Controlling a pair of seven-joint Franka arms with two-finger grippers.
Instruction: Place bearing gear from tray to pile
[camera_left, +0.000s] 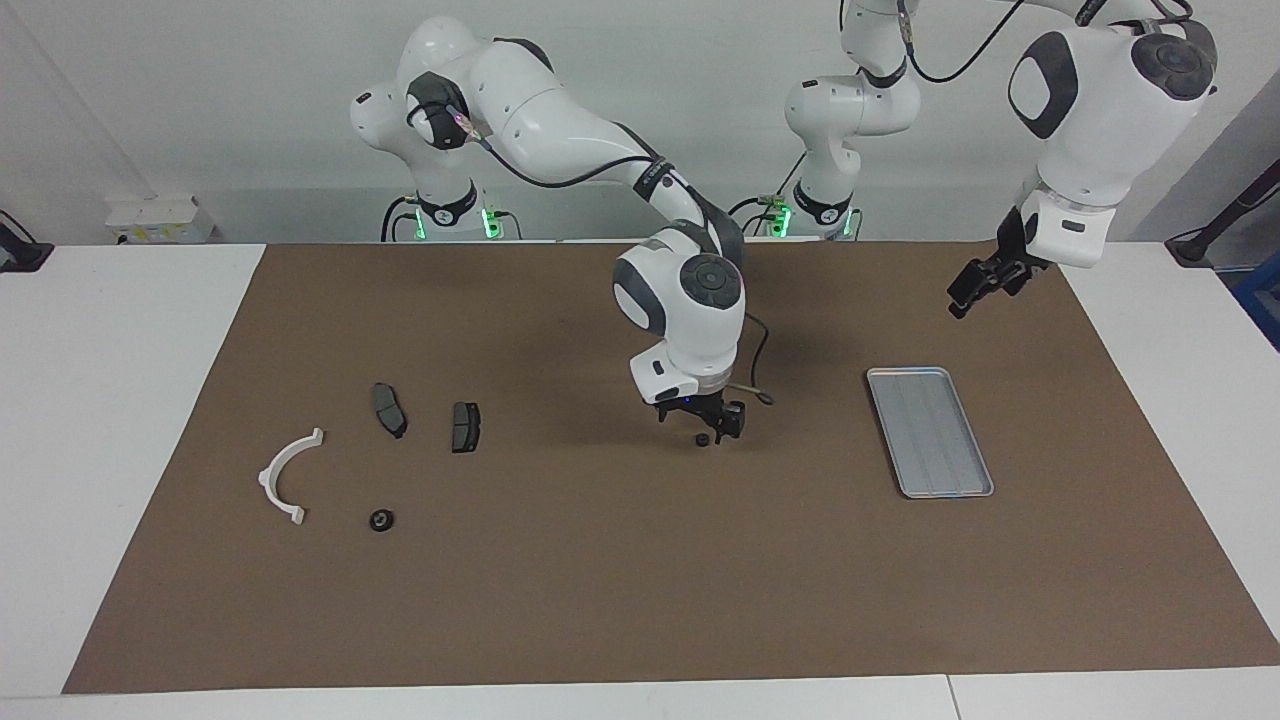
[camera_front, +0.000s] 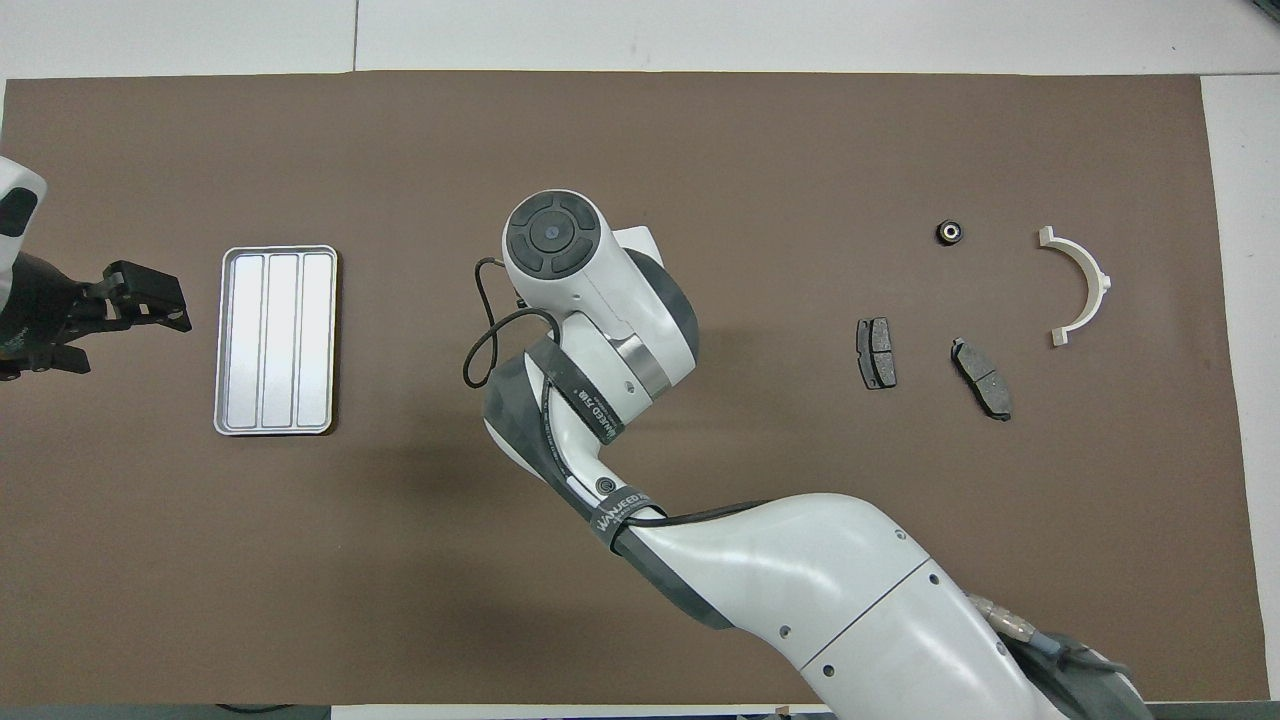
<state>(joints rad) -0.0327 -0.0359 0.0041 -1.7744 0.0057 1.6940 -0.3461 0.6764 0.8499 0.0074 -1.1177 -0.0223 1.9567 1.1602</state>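
Right gripper (camera_left: 702, 424) spread wide, poised over loose bearing gear (camera_left: 703, 439) on mat for pickup; tray (camera_left: 929, 431) bare; left gripper (camera_left: 975, 286) parked, open.

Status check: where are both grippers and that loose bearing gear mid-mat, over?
Right gripper jaws open, low over bearing gear, mid-mat. Left gripper open, waiting above mat near tray. Nothing in the way.

A brown mat (camera_left: 640, 600) covers the white table (camera_left: 110, 400); small box (camera_left: 158, 218) by the wall.
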